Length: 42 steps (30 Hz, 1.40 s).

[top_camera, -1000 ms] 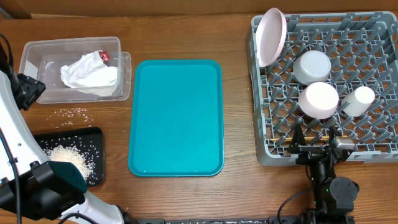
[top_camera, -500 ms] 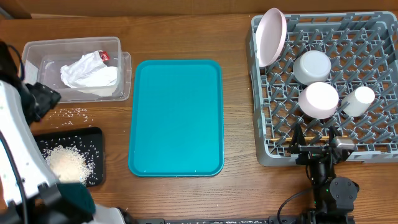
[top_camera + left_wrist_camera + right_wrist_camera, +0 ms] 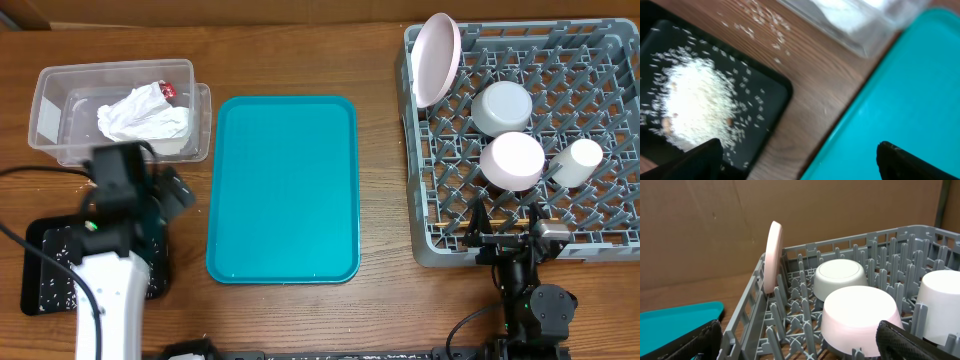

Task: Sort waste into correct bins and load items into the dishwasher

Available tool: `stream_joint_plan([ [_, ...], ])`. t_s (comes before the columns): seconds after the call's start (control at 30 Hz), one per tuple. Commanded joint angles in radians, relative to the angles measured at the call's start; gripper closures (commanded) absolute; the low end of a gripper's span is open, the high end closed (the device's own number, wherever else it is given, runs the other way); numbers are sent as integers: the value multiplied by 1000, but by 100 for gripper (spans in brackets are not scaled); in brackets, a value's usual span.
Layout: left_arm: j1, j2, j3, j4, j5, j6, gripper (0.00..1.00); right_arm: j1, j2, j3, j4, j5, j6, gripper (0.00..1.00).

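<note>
A brown wooden table [image 3: 380, 310] fills the overhead view, with a teal tray [image 3: 283, 188] lying bare at its middle. Left of the teal tray, at the far side, a clear tub [image 3: 60, 110] holds a crumpled white napkin [image 3: 143, 117] and a red scrap [image 3: 168, 90]. Left of the teal tray, at the near side, a black tray [image 3: 765, 100] holds a heap of rice [image 3: 695, 107], and loose grains [image 3: 762, 25] dot the wood beside it. The left gripper [image 3: 800, 162] hangs there, fingers spread wide and empty. Right of the teal tray, a grey dish rack [image 3: 600, 60] holds an upright plate [image 3: 437, 58], an upturned grey-green bowl [image 3: 502, 107], a white bowl [image 3: 512, 160] and a cup [image 3: 577, 162]. The right gripper [image 3: 800, 345] sits at the rack's near edge, fingers apart. Brown cardboard [image 3: 715, 220] walls the space behind.
</note>
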Motion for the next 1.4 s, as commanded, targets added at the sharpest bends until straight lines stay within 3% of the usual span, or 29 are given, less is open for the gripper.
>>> stream_joint_plan([
  [0.0, -71, -120, -103, 14, -4, 25, 0, 3, -9, -10, 6, 8, -3, 0],
  [0.2, -85, -248, -269, 121, -8, 26, 0, 3, -9, -10, 6, 8, -3, 0],
  [0.3, -86, -300, -377, 237, 9, 79, 0, 3, -9, -10, 6, 8, -3, 0],
  [0.47, -88, -388, -623, 569, 177, 249, 0, 3, -9, -10, 6, 8, -3, 0],
  [0.67, -88, -521, -793, 771, 206, 264, 0, 3, -9, -10, 6, 8, -3, 0],
  [0.97, -88, -758, -921, 839, 206, 269, 0, 3, -9, -10, 6, 8, -3, 0],
  [1.37, -88, -942, -974, 848, 204, 286, 0, 3, -9, -10, 6, 8, -3, 0],
])
